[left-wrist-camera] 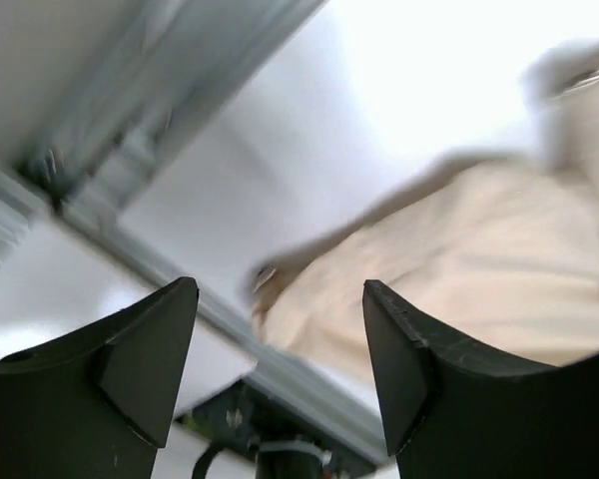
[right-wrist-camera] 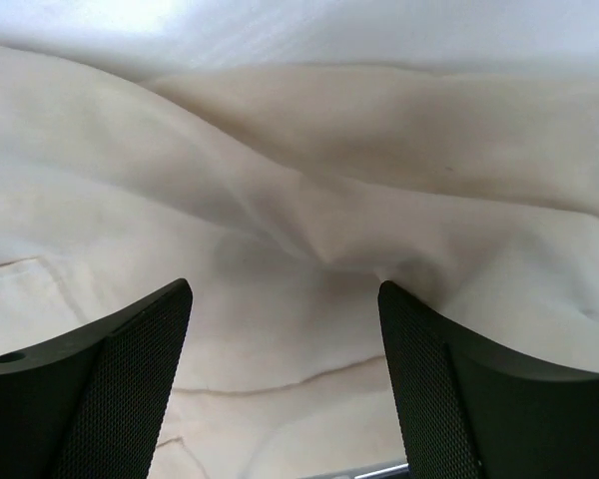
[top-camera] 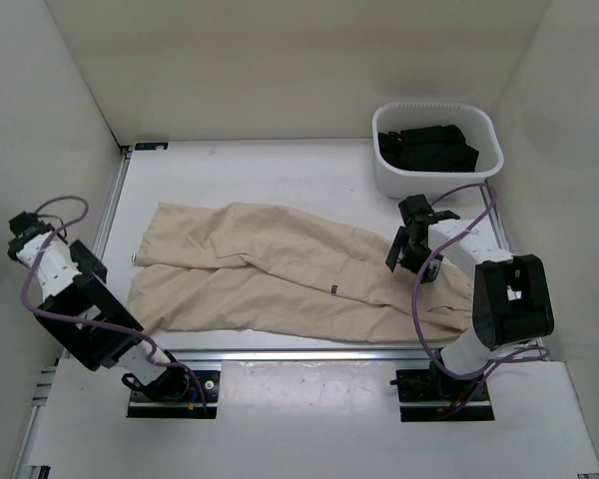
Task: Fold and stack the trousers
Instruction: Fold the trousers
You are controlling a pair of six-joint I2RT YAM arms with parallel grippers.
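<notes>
While light beige soft cloth trousers [top-camera: 280, 274] lie unfolded across the table [top-camera: 270, 165], the right pincer [top-camera: 414, 239] hovers, jaws apart, over their right end; left pincer [top-camera: 25, 235], apart too, hangs by the left edge. Next: pinch cloth, begin folding.

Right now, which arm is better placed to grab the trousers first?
Right. The right gripper hangs open directly over the trousers, and cloth fills its wrist view. The left gripper, also open, sits off to the side, with the cloth's edge some way ahead of it.
</notes>
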